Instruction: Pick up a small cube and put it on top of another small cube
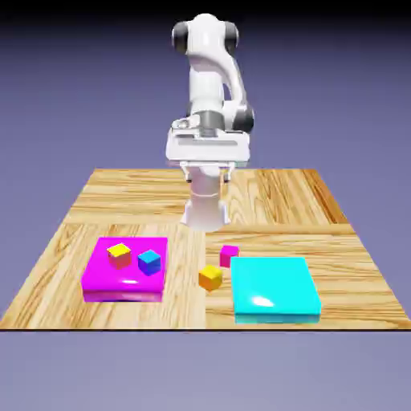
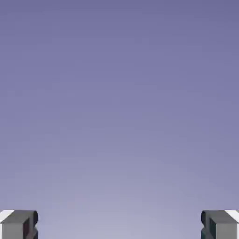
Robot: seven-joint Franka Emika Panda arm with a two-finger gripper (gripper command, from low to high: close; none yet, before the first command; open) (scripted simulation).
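Note:
The small cube, orange with amber-yellow faces, sits on the wooden table between the two slabs, close to the front edge. My gripper hangs high above the table's near half, well behind the cube and apart from it. It is open, with nothing between its fingers. In the hand view the gripper shows only its two grey fingertips at the bottom corners, set wide apart against the plain blue-violet backdrop. No cube appears in that view.
A flat magenta slab lies at the exterior view's left, carrying a cube with a yellow top and a blue cube. A small magenta cube stands just behind the orange one. A cyan slab lies at the right.

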